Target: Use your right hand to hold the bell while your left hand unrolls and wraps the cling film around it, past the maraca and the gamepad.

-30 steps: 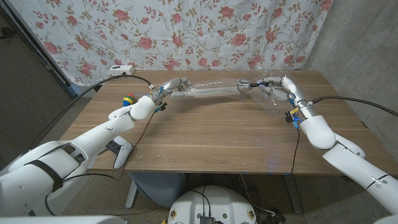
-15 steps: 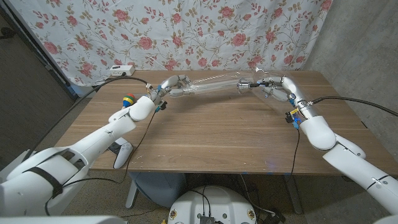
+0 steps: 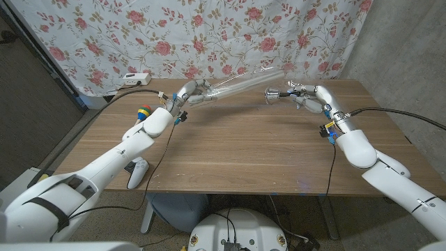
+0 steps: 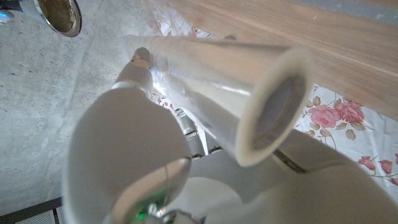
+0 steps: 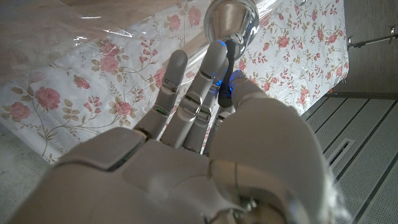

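Your right hand (image 3: pixel 311 98) holds the bell (image 3: pixel 272 93) up off the table (image 3: pixel 244 153), at the far right part of it. In the right wrist view the fingers (image 5: pixel 205 78) lie close together and reach up to the bell's (image 5: pixel 231 18) dark handle; you cannot tell exactly which of them pinch it. The bell's shiny dome points toward your left side.

Your left hand (image 3: pixel 189 92) grips the film roll (image 3: pixel 237 84), fingers curled around one end. The roll tilts up from that hand toward the bell, its far end just above and beside the bell. In the left wrist view the roll's (image 4: pixel 236 93) open tube end faces the camera, and the bell's (image 4: pixel 58 14) mouth shows beyond it. Loose film (image 5: pixel 74 31) hangs by the bell in the right wrist view.

The maraca (image 3: pixel 143 111) lies at the table's left edge, beside your left forearm. The gamepad (image 3: pixel 137 171) sits at the near left edge, under that arm.
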Robot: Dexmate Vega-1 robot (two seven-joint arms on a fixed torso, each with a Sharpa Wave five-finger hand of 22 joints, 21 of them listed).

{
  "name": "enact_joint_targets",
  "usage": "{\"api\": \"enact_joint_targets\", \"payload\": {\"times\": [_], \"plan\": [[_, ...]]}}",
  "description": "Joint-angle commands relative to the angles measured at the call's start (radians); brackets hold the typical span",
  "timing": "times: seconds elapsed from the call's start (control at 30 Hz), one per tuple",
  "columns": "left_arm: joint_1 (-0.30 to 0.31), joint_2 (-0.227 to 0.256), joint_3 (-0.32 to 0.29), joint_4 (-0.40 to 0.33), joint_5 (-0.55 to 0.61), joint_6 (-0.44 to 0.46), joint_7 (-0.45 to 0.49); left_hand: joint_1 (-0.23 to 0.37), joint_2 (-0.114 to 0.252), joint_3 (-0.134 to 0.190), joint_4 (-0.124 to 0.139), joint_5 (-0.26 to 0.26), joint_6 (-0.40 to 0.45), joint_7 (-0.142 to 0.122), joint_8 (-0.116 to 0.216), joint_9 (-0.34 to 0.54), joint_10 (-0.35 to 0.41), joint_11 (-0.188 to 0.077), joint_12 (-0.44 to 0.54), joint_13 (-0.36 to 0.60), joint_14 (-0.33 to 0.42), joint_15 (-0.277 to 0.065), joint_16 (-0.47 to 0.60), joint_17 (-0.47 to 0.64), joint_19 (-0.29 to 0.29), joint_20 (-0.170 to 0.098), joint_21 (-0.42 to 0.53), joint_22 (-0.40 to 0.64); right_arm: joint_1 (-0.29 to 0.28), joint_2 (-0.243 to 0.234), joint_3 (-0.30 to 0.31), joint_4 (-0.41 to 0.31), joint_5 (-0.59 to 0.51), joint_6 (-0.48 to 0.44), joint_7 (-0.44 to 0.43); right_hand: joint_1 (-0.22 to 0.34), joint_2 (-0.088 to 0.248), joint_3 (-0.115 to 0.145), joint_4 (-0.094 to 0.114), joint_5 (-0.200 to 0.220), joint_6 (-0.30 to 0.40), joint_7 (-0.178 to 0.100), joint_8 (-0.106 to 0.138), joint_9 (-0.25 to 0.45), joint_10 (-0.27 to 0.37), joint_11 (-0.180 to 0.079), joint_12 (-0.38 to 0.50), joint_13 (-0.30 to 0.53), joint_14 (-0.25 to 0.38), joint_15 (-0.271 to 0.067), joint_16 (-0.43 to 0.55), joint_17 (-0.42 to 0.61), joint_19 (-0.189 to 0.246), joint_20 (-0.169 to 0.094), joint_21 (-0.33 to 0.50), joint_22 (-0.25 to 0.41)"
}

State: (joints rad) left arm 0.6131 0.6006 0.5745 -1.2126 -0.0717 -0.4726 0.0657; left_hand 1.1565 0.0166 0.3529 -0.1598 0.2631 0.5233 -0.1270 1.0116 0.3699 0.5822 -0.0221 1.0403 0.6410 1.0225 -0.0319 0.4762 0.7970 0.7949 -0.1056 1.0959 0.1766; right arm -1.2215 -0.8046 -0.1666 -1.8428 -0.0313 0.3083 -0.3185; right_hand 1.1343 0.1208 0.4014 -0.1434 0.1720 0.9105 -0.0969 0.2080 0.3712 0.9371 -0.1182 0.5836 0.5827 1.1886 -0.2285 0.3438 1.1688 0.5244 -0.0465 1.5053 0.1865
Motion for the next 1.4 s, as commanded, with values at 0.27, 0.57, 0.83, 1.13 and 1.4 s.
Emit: {"api": "enact_joint_targets", "payload": {"times": [0.27,0.57,0.83,1.13,1.4], "plan": [[0.044,0.001,-0.05,-0.078,-0.068,-0.007,-0.038,0.072,0.08,0.047,-0.001,0.019,-0.013,0.007,-0.012,0.356,0.118,-0.145,-0.001,0.392,0.174,-0.194,-0.011,0.01,-0.02,-0.013,0.011,0.003,-0.028,0.004,0.013,-0.028,-0.012,0.005,0.001,-0.007,0.003,0.011,-0.001,0.008,0.003,-0.001,-0.002,0.003,0.005,-0.001,-0.005,0.003,0.007,0.0,-0.004,0.004,-0.001,-0.153,0.003,0.001],[0.049,0.012,-0.064,-0.117,-0.102,-0.011,-0.081,0.071,0.082,0.051,-0.004,0.021,0.0,0.003,-0.013,0.359,0.138,-0.146,-0.004,0.38,0.177,-0.194,-0.014,0.009,-0.017,-0.01,0.015,0.0,-0.032,0.008,0.012,-0.042,-0.02,0.005,0.005,-0.007,0.003,0.011,-0.001,0.007,0.002,-0.004,-0.002,0.003,0.005,-0.002,-0.006,0.004,0.007,-0.001,-0.004,0.005,-0.002,-0.154,0.003,0.001],[0.057,0.022,-0.078,-0.159,-0.135,-0.011,-0.119,0.071,0.079,0.054,-0.006,0.024,0.003,0.005,-0.014,0.366,0.135,-0.14,-0.005,0.382,0.179,-0.194,-0.017,0.009,-0.018,-0.01,0.016,-0.001,-0.035,0.011,0.014,-0.049,-0.025,0.009,0.008,-0.006,0.002,0.011,-0.003,0.007,0.003,-0.004,-0.002,0.002,0.005,-0.004,-0.006,0.006,0.01,-0.001,-0.003,0.006,-0.003,-0.154,0.003,0.001],[0.075,0.018,-0.101,-0.184,-0.142,-0.024,-0.101,0.072,0.077,0.059,-0.007,0.027,0.007,0.011,-0.021,0.362,0.139,-0.142,-0.006,0.381,0.179,-0.193,-0.02,0.008,-0.016,-0.009,0.018,-0.002,-0.034,0.013,0.012,-0.049,-0.024,0.008,0.017,-0.006,0.002,0.012,-0.002,0.008,0.002,-0.002,-0.002,0.002,0.005,-0.002,-0.006,0.007,0.01,-0.001,-0.003,0.007,-0.003,-0.154,0.003,0.001],[0.081,0.022,-0.115,-0.2,-0.174,-0.01,-0.117,0.073,0.075,0.062,-0.007,0.03,0.015,0.01,-0.027,0.36,0.146,-0.14,-0.004,0.383,0.186,-0.193,-0.022,0.007,-0.012,-0.008,0.02,-0.002,-0.018,0.015,0.001,-0.036,-0.023,0.014,0.028,-0.006,0.002,0.012,-0.002,0.008,0.002,-0.002,-0.002,0.002,0.004,-0.005,-0.008,0.007,0.01,-0.001,-0.004,0.006,-0.003,-0.154,0.003,0.001]]}}
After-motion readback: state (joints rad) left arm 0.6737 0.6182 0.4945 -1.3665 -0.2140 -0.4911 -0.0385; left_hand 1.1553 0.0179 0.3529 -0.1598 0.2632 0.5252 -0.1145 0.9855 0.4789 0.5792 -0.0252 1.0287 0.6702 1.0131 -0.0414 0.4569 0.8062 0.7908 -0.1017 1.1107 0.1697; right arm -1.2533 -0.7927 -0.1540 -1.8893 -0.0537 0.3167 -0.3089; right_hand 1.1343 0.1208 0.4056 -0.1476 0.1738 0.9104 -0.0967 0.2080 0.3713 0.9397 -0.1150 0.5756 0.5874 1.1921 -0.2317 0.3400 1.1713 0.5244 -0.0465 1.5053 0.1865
